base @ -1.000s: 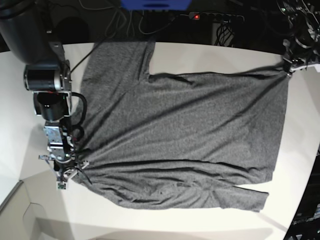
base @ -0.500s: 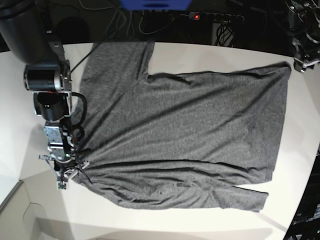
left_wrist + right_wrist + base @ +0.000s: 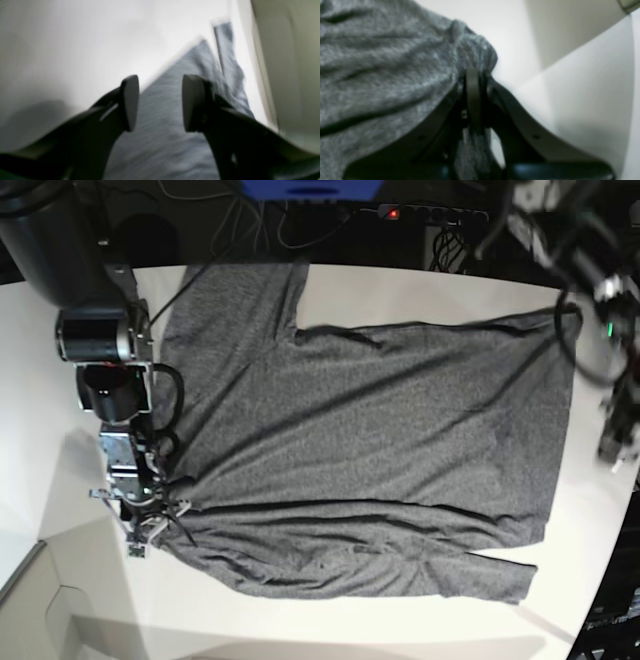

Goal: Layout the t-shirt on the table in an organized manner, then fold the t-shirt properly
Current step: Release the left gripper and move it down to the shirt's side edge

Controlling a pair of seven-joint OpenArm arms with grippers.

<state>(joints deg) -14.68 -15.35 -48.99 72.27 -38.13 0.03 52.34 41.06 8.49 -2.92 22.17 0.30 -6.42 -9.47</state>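
The dark grey t-shirt (image 3: 370, 450) lies spread nearly flat on the white table (image 3: 40, 400), with a few creases near its front edge. At its left edge my right gripper (image 3: 150, 525) is shut on a bunched fold of the t-shirt (image 3: 382, 75), cloth pinched between the fingers (image 3: 473, 82). At the table's right side my left gripper (image 3: 614, 448) appears blurred just off the shirt's right edge. The left gripper (image 3: 160, 102) hangs open and holds nothing, above the t-shirt (image 3: 162, 145) and bare table (image 3: 62, 50).
A power strip (image 3: 430, 213) with a red light and loose cables lie behind the table's far edge, beside a blue object (image 3: 310, 188). The table's curved edge (image 3: 600, 580) runs close to the shirt's right side. A pale panel (image 3: 60, 620) sits at the front left.
My left gripper let go of the shirt's far right corner, opened, and swung toward the front along the right edge. The corner now lies flat. The right arm shifted slightly, still gripping.
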